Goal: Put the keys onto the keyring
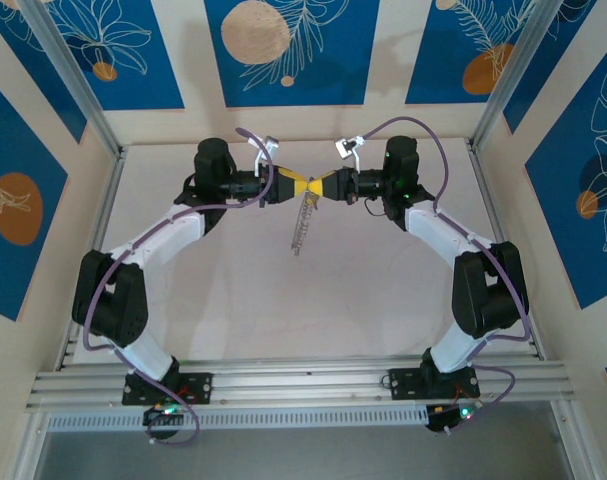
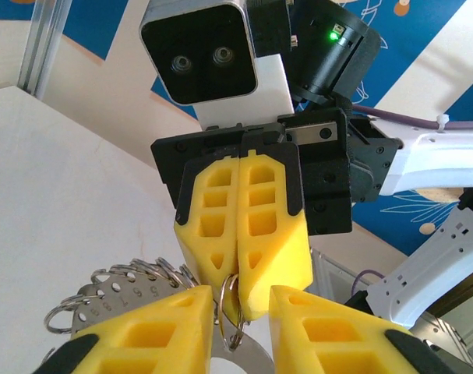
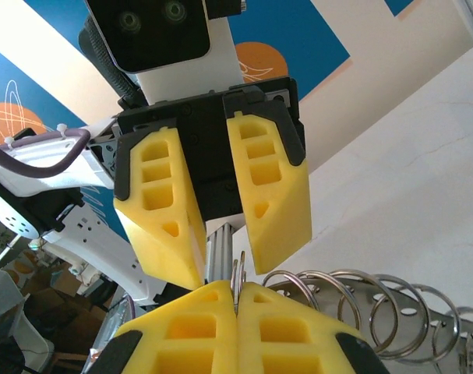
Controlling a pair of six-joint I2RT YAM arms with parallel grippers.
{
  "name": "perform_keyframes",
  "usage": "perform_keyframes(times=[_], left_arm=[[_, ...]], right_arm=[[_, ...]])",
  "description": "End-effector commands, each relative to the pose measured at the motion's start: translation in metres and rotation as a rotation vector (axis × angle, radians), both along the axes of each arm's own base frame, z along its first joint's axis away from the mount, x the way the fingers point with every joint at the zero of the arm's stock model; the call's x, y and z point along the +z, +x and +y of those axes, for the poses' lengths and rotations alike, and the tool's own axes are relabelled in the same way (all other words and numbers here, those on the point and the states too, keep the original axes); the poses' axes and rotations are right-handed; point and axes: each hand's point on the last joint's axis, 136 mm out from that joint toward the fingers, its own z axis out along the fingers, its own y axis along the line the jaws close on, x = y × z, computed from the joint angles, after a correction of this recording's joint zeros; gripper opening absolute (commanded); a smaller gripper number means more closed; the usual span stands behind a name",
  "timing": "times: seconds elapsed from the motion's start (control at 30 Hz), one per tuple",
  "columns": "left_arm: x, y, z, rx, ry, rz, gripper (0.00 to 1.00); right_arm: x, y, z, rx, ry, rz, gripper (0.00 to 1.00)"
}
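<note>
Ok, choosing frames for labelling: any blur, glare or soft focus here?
Top external: even light, no glare, keyring small and grainy. Left wrist: sharp, its metal glints faintly. Right wrist: sharp, bright table nearly washed out.

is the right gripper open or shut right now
Shut. In the right wrist view the right gripper has its yellow jaws pressed together, pinching a thin ring of the keyring.

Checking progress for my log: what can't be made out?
- Top view: grey metal keyring strip of wire loops, too small to spot keys.
- Left wrist view: shut yellow right claw hides most of the loop it pinches.
- Right wrist view: frame edge cuts the strip's end.
</note>
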Motion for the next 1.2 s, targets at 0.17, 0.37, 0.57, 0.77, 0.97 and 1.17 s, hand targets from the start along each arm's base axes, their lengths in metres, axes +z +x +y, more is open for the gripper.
perform_keyframes(times=[0.17, 0.37, 0.57, 0.77, 0.97, 1.17], left_arm=[[-0.007, -0.011, -0.008, -0.06, 0.001, -0.003, 0.06], [-0.002, -0.015, -0.014, -0.071, -0.012, -0.019, 0.0], [0.008, -0.017, -0.017, -0.054, -0.053, -0.037, 0.0], [0.027, -0.023, -0.016, -0.011, -0.116, -0.065, 0.0], [0.039, -0.03, -0.015, 0.017, -0.163, -0.093, 0.0], [0.052, -0.034, -0.012, 0.019, -0.235, -0.098, 0.0]], right_arm=[[0.005, -0.003, 0.0, 0.006, 0.01, -0.02, 0.0], [0.003, -0.005, 0.001, 0.01, 0.011, -0.012, 0.0], [0.006, -0.01, -0.008, -0.037, 0.015, -0.022, 0.28], [0.008, -0.024, -0.03, -0.131, 0.019, -0.059, 0.39], [0.004, -0.034, -0.042, -0.228, 0.021, -0.09, 0.41], [0.002, -0.032, -0.046, -0.29, 0.034, -0.117, 0.41]])
